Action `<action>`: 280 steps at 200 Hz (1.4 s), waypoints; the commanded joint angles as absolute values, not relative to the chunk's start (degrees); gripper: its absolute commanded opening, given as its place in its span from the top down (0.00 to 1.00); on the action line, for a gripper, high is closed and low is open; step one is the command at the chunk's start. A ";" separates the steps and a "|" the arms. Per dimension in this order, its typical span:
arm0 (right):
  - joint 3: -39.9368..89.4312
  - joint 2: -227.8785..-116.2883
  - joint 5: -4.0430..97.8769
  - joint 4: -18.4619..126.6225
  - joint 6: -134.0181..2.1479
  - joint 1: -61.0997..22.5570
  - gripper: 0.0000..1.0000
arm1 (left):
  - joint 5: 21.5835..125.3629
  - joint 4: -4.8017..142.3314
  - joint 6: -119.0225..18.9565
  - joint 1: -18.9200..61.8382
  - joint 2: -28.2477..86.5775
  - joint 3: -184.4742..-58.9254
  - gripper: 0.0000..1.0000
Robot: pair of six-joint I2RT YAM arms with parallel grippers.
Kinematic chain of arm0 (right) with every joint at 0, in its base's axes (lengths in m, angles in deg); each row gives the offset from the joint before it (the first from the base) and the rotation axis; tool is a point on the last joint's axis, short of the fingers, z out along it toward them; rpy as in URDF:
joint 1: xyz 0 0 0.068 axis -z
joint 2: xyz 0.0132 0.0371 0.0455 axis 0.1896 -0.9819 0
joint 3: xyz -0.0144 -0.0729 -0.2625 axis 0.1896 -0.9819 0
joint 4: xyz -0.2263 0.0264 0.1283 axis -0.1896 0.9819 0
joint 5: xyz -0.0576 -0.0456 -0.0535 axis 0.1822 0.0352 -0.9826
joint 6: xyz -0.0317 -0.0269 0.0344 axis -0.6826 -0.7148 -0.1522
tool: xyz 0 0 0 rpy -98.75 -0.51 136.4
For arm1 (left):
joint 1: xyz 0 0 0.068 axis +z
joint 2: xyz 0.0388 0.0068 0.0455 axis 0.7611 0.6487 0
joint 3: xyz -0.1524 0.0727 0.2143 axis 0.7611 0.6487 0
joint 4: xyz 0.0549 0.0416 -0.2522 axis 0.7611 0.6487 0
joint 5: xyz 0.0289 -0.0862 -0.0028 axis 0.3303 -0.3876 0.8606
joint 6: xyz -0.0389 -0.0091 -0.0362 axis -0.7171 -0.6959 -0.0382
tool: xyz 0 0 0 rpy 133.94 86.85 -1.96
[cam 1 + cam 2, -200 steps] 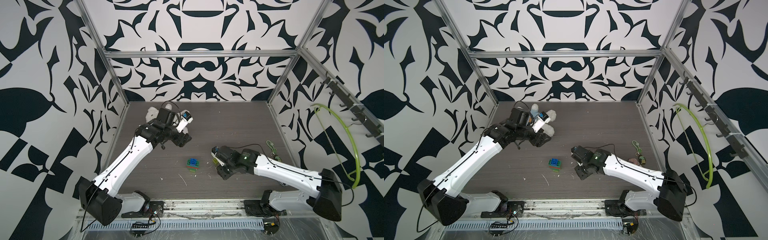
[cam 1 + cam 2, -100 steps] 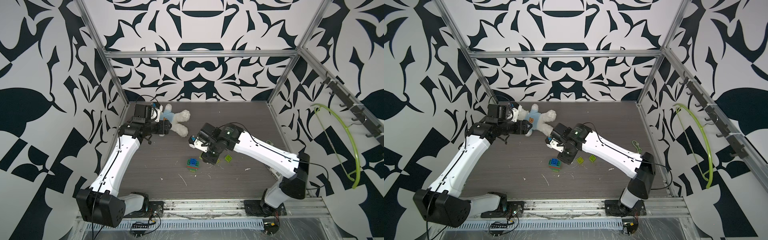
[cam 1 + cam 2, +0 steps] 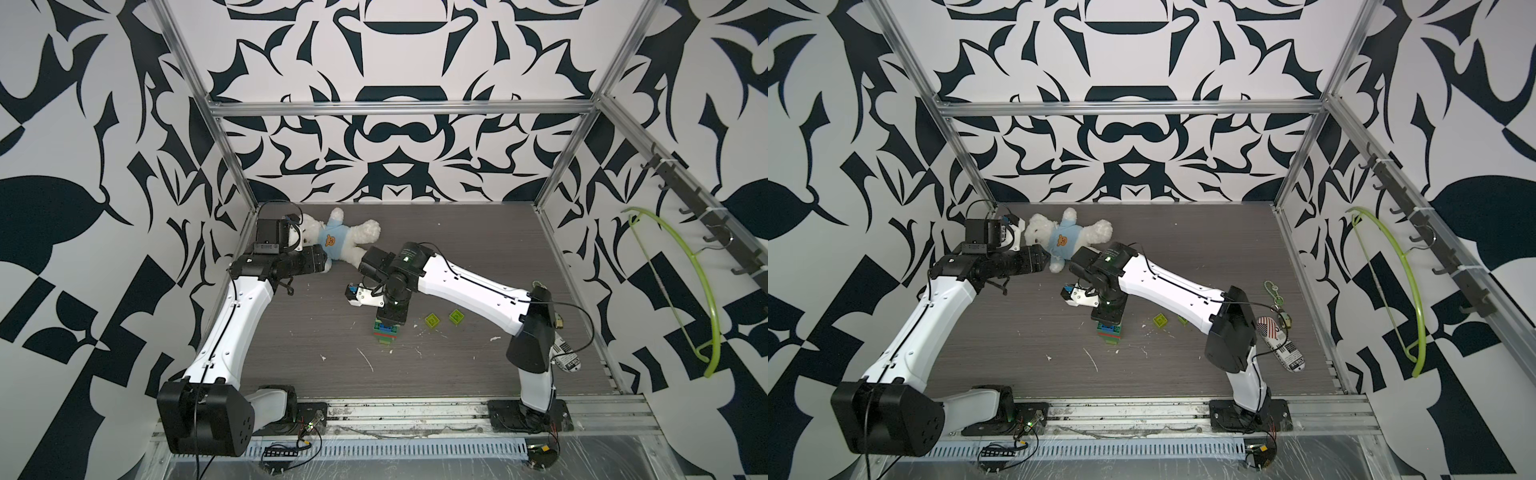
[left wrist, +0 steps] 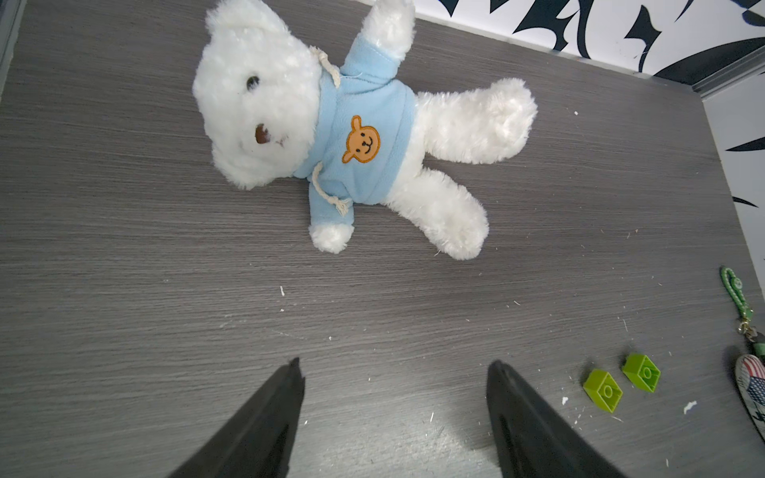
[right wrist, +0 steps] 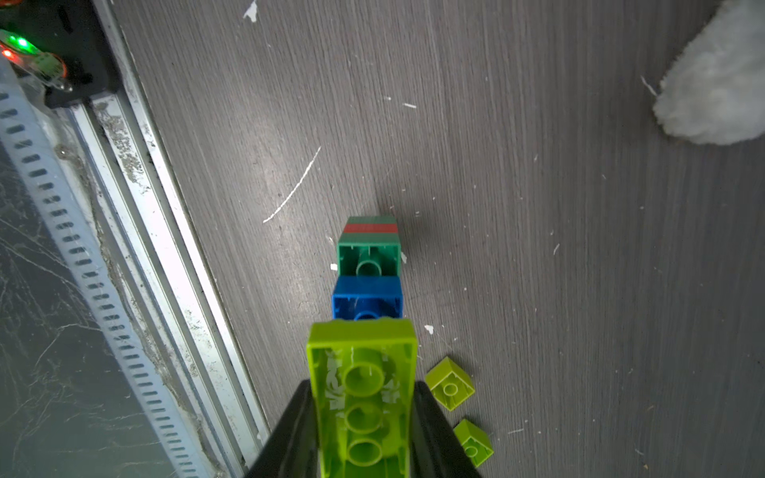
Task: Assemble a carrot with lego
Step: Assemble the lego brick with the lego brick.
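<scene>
Currently listed:

1. Carrot (image 5: 367,289), partly built: blue, dark green and red-striped bricks joined, resting mid-table (image 3: 478,249), hollow undersides facing the right wrist camera.
2. Long lime brick (image 5: 362,364), clamped between the jaws of the right gripper (image 5: 363,414) and held in the air above the blue end. It is not yet seated.
3. Small lime bricks (image 5: 450,383), two, loose, just beside the stack.
4. Left gripper (image 4: 395,368), jaws apart and empty, over bare table near the teddy bear (image 4: 356,136).
5. Keychain (image 3: 1273,293), near the table's right edge.

Risks: an off-square press would likely miss the studs and tip or skid the unbraced stack. A descending finger could knock the loose bricks away.
</scene>
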State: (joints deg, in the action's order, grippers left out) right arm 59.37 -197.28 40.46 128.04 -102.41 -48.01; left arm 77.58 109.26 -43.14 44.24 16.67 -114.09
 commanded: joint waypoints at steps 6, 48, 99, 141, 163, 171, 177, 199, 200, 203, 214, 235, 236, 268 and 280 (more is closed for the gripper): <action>62.85 -197.75 40.78 131.00 -104.33 -48.44 0.71 | 77.31 108.09 -42.92 44.33 15.43 -113.38 0.23; 63.06 -198.53 40.35 130.70 -103.75 -48.44 0.71 | 75.46 107.91 -42.75 44.33 15.90 -113.28 0.23; 63.57 -199.41 40.13 130.62 -102.69 -48.48 0.71 | 75.18 108.01 -42.63 44.30 16.11 -113.19 0.23; 62.97 -199.99 39.84 129.88 -101.57 -48.48 0.71 | 74.90 107.98 -42.56 44.36 16.25 -113.19 0.23; 62.64 -200.06 40.05 129.16 -101.16 -48.48 0.71 | 74.71 107.98 -42.50 44.29 16.39 -113.11 0.23; 62.54 -200.11 39.90 129.04 -101.08 -48.48 0.71 | 74.43 107.98 -42.57 44.33 16.47 -113.13 0.23; 62.59 -200.18 39.84 129.04 -101.11 -48.48 0.71 | 74.32 108.00 -42.52 44.33 16.49 -113.06 0.23; 62.42 -200.46 39.78 128.84 -100.83 -48.46 0.71 | 74.02 108.01 -42.50 44.30 16.64 -113.08 0.23; 62.43 -200.50 39.81 128.85 -100.82 -48.47 0.71 | 73.97 108.02 -42.49 44.29 16.65 -113.09 0.23; 62.43 -200.61 39.84 128.87 -100.77 -48.44 0.71 | 74.00 108.03 -42.50 44.33 16.62 -113.12 0.23; 62.15 -200.79 39.76 128.78 -100.74 -48.48 0.71 | 73.98 108.04 -42.50 44.28 16.58 -113.02 0.24; 61.82 -201.16 39.34 128.86 -100.83 -48.47 0.71 | 73.86 107.96 -42.48 44.28 16.62 -113.02 0.24; 61.77 -201.16 39.24 128.86 -100.86 -48.48 0.71 | 73.94 107.99 -42.48 44.28 16.64 -113.02 0.24; 61.76 -201.25 39.29 128.62 -100.79 -48.48 0.71 | 73.77 107.94 -42.49 44.31 16.83 -113.03 0.24; 61.30 -201.17 39.14 128.34 -100.75 -48.48 0.71 | 73.83 107.92 -42.52 44.32 16.92 -113.02 0.24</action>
State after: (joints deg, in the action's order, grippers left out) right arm 61.55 -202.13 39.80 128.50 -101.25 -48.16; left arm 74.89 108.69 -43.07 44.24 16.67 -113.81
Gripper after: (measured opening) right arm 0.340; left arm 0.765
